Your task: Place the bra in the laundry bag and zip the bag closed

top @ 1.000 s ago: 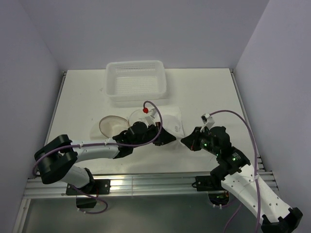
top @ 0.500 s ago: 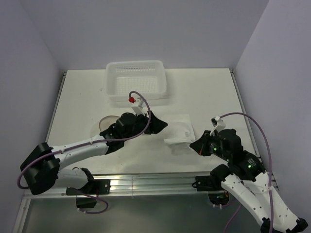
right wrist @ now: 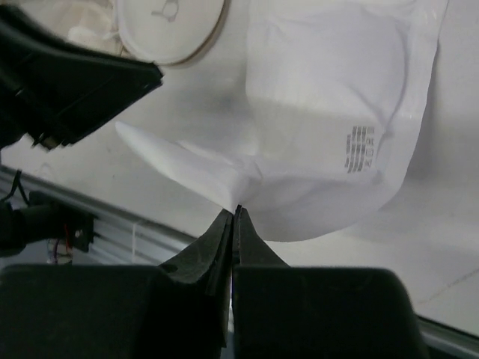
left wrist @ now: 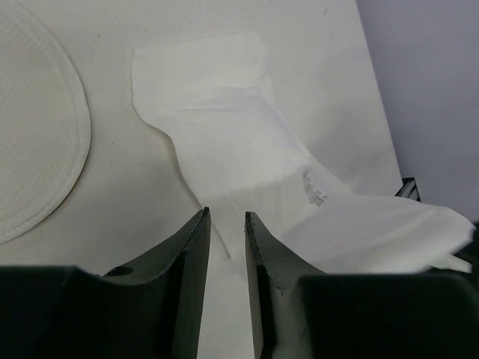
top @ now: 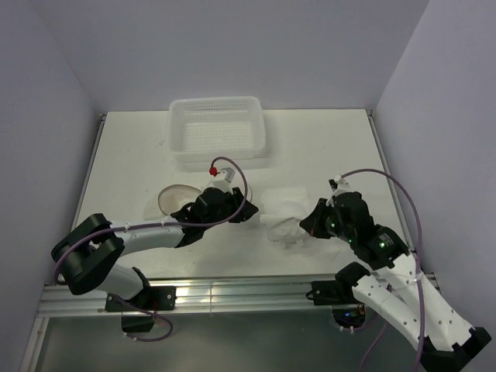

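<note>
The bra is a soft white garment, bunched on the table between my two grippers. My right gripper is shut on a pinched fold of its near edge; the right wrist view shows the tips closed on the fabric, which is lifted a little. My left gripper is at the bra's left edge, jaws a narrow gap apart with the bra just past the tips, not gripped. The laundry bag, a round beige mesh disc, lies left, partly hidden by the left arm. It also shows in both wrist views.
A white perforated basket stands at the back of the table, behind the bag and bra. The table's near edge with its metal rail is close behind both grippers. The right wall is near the right arm.
My right gripper pulled the bra right, then moved back left with it, so the fabric bunched up. My left gripper let go, drew back left, then came to the bra's left edge.
</note>
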`<state>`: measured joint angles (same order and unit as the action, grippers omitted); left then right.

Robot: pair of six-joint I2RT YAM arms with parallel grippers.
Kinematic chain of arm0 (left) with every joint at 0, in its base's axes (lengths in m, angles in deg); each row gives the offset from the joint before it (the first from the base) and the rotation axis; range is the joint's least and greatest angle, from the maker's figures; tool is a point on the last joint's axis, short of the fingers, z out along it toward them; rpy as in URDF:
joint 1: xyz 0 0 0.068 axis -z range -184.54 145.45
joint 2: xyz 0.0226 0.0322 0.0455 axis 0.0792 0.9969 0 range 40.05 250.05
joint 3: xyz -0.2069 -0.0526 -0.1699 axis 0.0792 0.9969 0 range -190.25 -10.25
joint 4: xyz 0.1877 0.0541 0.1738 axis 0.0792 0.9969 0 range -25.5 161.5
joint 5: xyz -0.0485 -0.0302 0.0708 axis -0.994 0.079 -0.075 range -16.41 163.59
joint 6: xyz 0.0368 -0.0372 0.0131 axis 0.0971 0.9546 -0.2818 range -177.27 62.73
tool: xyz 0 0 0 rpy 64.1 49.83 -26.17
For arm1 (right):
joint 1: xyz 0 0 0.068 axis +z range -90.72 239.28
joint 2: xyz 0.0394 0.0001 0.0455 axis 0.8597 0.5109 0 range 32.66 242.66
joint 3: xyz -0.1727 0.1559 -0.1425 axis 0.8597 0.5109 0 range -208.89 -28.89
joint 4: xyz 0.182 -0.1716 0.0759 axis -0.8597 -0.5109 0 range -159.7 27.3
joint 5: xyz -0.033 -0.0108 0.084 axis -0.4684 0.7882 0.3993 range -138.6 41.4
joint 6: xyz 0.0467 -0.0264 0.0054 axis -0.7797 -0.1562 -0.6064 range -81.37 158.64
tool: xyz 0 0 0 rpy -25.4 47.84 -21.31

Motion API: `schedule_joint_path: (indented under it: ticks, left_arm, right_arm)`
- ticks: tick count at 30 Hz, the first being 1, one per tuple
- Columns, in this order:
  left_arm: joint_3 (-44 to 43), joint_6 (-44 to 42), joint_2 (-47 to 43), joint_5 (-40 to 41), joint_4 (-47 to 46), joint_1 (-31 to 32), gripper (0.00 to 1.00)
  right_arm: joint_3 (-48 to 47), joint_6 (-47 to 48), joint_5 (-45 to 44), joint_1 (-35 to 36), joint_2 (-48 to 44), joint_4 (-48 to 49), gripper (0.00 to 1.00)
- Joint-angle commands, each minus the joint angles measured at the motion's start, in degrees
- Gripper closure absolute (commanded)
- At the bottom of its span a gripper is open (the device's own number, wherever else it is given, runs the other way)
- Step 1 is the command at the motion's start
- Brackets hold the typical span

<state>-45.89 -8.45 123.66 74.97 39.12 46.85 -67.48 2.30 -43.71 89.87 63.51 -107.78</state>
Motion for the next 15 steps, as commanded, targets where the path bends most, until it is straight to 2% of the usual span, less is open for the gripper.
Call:
schedule_joint_path:
  ticks: [1, 6, 9, 15]
  left_arm:
    - [0.74, -0.39, -4.07, 2.04, -2.83, -0.07, 0.69]
    - [2.68, 0.05, -4.69, 1.69, -2.91, -0.07, 0.70]
    - [3.64, 0.58, -5.04, 0.81, -3.35, -0.07, 0.70]
    - [2.77, 0.49, -2.67, -0.25, -3.18, 0.28, 0.68]
  right_arm:
    - [-2.28, 1.18, -5.67, -0.79, 5.52, 11.58, 1.00]
    - [-1.23, 2.85, 0.73, -8.77, 16.93, 21.06, 1.00]
    - [-0.17, 3.55, 1.35, -12.73, 22.73, 25.89, 1.00]
    - [-2.45, 3.38, 5.74, -16.00, 35.05, 34.07, 1.00]
